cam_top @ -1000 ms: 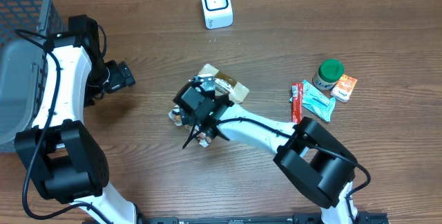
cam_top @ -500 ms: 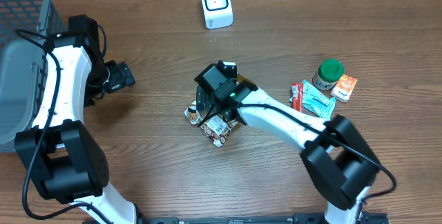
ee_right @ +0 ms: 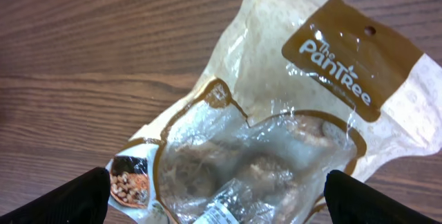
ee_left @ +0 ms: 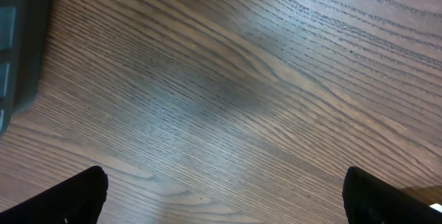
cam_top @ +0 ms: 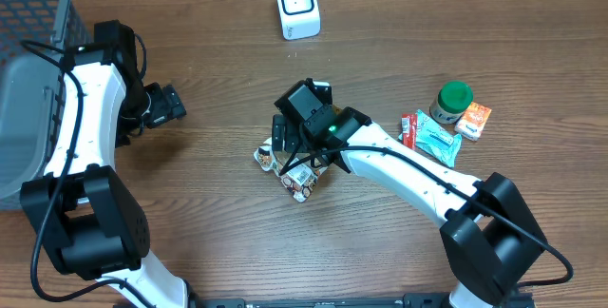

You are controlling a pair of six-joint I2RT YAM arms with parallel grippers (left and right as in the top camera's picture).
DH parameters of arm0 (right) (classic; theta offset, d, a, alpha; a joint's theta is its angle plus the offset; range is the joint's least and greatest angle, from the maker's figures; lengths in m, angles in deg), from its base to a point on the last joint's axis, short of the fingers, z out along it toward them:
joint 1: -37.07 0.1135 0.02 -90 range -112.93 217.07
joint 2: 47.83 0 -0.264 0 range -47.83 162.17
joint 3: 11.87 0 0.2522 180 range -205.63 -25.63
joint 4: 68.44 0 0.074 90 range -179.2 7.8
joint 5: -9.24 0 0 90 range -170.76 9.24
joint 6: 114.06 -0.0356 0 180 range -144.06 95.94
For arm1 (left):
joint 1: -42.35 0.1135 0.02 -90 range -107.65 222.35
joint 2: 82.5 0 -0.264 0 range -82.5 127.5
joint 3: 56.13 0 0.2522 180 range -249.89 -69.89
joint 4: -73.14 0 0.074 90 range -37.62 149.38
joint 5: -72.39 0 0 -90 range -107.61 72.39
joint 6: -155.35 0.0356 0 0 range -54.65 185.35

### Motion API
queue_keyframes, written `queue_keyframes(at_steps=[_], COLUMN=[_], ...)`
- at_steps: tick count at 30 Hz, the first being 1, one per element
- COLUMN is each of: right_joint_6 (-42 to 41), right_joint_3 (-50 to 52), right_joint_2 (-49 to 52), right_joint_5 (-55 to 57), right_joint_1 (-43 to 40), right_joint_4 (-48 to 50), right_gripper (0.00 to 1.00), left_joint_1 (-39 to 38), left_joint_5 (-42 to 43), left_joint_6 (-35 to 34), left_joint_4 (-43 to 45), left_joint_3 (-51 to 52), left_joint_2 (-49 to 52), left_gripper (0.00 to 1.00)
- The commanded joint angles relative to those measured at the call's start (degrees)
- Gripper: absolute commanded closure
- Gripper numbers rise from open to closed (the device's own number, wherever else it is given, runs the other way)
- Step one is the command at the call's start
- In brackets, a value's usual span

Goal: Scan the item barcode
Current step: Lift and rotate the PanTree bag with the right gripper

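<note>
Right gripper point(cam_top: 294, 156) above snack pouch point(ee_right: 276, 113), jaws apart, gripping nothing. Left gripper point(cam_top: 171, 105) at 9 o'clock of pouch, jaws apart, empty.

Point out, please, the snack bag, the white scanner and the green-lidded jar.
snack bag point(ee_right: 273, 148), right wrist view, clear window.
white scanner point(cam_top: 296, 4), overhead view, top face.
green-lidded jar point(cam_top: 455, 94), overhead view, lid.

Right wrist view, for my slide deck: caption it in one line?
Open right gripper above a PanTree snack pouch on the wooden table.

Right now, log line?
left gripper: open, over table | right gripper: open, over bag | bag: on table, not held | scanner: apart from bag
</note>
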Motion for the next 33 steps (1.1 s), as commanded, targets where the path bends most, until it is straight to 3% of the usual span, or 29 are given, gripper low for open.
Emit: queue_keyframes(at_steps=[1, 4, 7, 11, 14, 25, 30, 33], right_joint_6=[-0.04, -0.04, -0.04, -0.04, -1.86, -25.55, -33.11, -34.80], right_joint_3=[0.17, 0.17, 0.15, 0.15, 0.17, 0.76, 5.31, 9.09], right_joint_2=[-1.33, -1.33, -1.33, -1.62, -1.60, -1.44, -1.42, -1.42], right_joint_5=[-0.44, -0.42, -0.42, -0.39, -0.37, -0.61, -0.61, -0.59], right_joint_1=[-0.15, -0.15, -0.15, -0.22, -0.35, 1.18, 4.50, 6.93], right_joint_4=[0.13, 0.07, 0.04, -0.39, -1.88, -17.25, -14.01, -8.76], right_gripper=[0.00, 0.00, 0.13, 0.53, 0.94, 0.96, 0.96, 0.90], left_joint_1=[-0.22, -0.22, -0.22, -0.22, -0.22, -0.22, -0.22, -0.22], left_joint_5=[-0.50, -0.50, -0.50, -0.50, -0.50, -0.50, -0.50, -0.50], left_joint_6=[0.22, 0.22, 0.22, 0.22, 0.22, 0.22, 0.22, 0.22], left_joint_4=[0.02, 0.04, 0.02, 0.02, 0.02, 0.02, 0.04, 0.02], left_joint_3=[-0.74, -0.74, -0.74, -0.74, -0.74, -0.74, -0.74, -0.74], left_joint_2=[-1.07, -1.07, -1.07, -1.07, -1.07, -1.07, -1.07, -1.07], left_gripper=[0.00, 0.00, 0.00, 0.01, 0.00, 0.00, 0.00, 0.00])
